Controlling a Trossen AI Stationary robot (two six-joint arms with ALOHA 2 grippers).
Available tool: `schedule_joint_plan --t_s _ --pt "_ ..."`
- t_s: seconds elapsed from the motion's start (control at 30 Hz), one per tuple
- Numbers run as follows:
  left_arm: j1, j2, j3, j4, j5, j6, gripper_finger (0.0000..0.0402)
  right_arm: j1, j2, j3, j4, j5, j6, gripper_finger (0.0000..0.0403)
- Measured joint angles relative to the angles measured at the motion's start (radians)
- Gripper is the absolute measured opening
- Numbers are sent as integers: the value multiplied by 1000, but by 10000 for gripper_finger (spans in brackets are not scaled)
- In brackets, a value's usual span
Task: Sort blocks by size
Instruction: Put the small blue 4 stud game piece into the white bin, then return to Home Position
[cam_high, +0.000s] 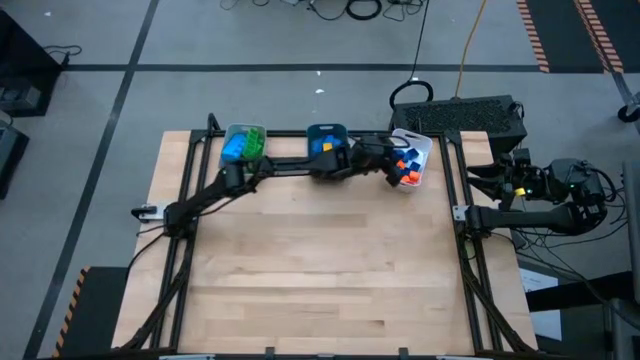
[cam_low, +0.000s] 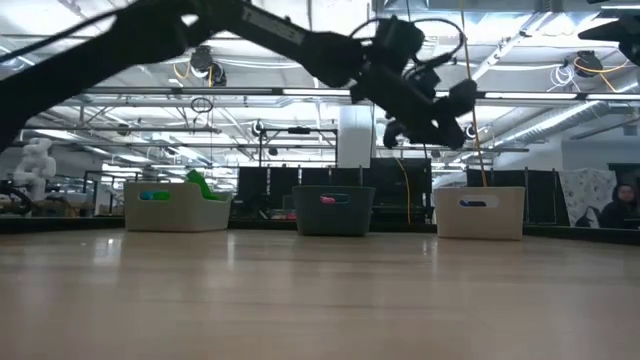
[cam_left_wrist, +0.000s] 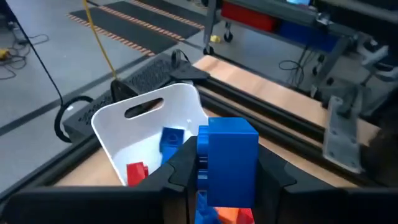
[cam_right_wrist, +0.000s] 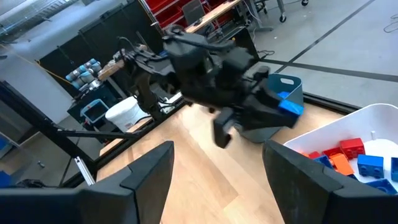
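Observation:
My left gripper (cam_high: 393, 160) reaches over the white tray (cam_high: 420, 150) at the table's far right and is shut on a blue block (cam_left_wrist: 233, 146). That tray holds red, orange and blue blocks (cam_right_wrist: 348, 155). A teal tray (cam_high: 326, 133) at the far middle holds blue and yellow blocks. A grey tray (cam_high: 243, 143) at the far left holds blue and green ones. In the low view my left gripper (cam_low: 440, 112) hangs well above the trays' rims. My right gripper (cam_right_wrist: 217, 168) waits open beyond the table's right edge, with nothing between its fingers. My left gripper pinches the blue block by two opposite side faces (cam_left_wrist: 204, 155) between its two fingers. The fingers come from the table's left, slanting a little downward. The block is lifted clear and hangs above the white tray's inside.
The three trays stand in a row along the far edge. The wooden tabletop (cam_high: 320, 260) lies bare in front of them. Black frame rails (cam_high: 455, 200) run along the table's sides, and a black box (cam_high: 470, 115) sits behind the white tray.

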Motion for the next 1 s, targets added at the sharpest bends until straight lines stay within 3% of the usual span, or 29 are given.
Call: schedule_joint_plan --t_s 0.13,0.4,0.6,0.7,0.87,1.0 --pt "8 82 77 1 -8 0 96 0 0 0 0 -1 -1 238" --pt "15 137 83 -12 -1 0 103 0 0 0 0 -3 -18 238" --pt "-7 137 84 28 -54 4 245 0 0 0 0 -3 -59 238" --pt "-12 134 102 15 -60 1 289 0 0 0 0 -3 -64 238" --pt "-34 85 176 -75 -15 -18 307 0 0 0 1 -3 -70 238" --pt "-66 -116 169 -159 -18 174 302 0 0 1 79 -51 -155 238"
